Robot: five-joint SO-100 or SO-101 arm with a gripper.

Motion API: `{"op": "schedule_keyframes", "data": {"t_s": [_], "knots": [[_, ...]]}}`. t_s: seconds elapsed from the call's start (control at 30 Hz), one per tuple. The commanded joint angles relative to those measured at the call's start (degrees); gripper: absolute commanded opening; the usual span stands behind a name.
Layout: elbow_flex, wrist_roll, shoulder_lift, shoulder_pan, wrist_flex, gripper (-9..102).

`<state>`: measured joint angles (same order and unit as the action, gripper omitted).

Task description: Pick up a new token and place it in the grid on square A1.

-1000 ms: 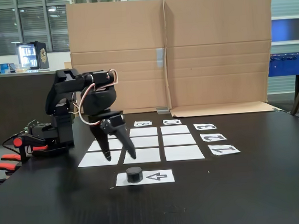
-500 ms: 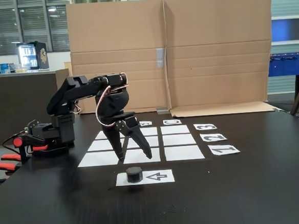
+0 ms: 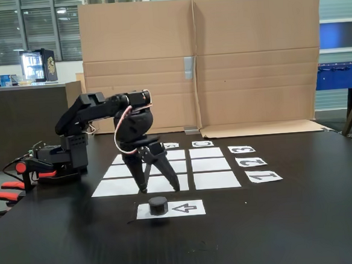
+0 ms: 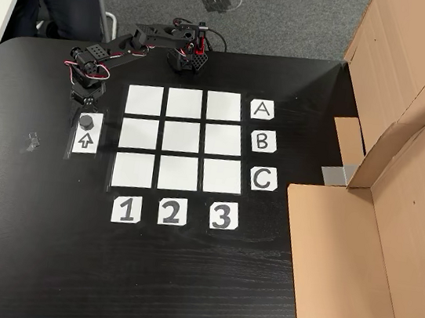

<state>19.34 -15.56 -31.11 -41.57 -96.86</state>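
The token (image 3: 158,204) (image 4: 85,121), a small black puck, sits on the left end of the arrow-printed sheet (image 3: 187,208) (image 4: 86,141). My gripper (image 3: 159,188) (image 4: 86,100) hangs open just behind and above the token, fingertips pointing down, with nothing between them. The grid (image 3: 215,180) (image 4: 183,139) of nine white cells lies beyond the sheet. Square A1 (image 3: 110,188) (image 4: 145,100) is the corner cell nearest the arm's base, blank, just beside the gripper.
A tall cardboard wall (image 3: 201,64) (image 4: 403,154) stands at the far side of the black table. Labels 1, 2, 3 (image 4: 172,213) and A, B, C (image 4: 262,142) edge the grid. The arm's base (image 3: 60,158) (image 4: 188,53) and red-handled clamps (image 3: 10,186) sit at one table edge.
The arm has stretched out from its base, carrying the open gripper along the grid's front row to just behind the token. The token has not moved.
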Motion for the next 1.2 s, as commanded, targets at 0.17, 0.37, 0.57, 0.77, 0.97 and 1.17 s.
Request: {"op": "schedule_keyframes", "data": {"t_s": [0.17, 0.37, 0.57, 0.77, 0.97, 1.17], "knots": [[-2.81, 0.53, 0.88, -1.58, -0.26, 42], [-3.25, 0.97, 1.67, -2.90, -0.26, 42], [-3.43, 0.88, 2.64, -3.16, -0.26, 42], [-4.83, 0.09, 3.96, -2.72, -0.26, 42], [-7.73, -0.44, 5.36, -2.02, -0.26, 42], [-9.84, -0.79, 6.68, -0.97, -0.26, 42]]}}
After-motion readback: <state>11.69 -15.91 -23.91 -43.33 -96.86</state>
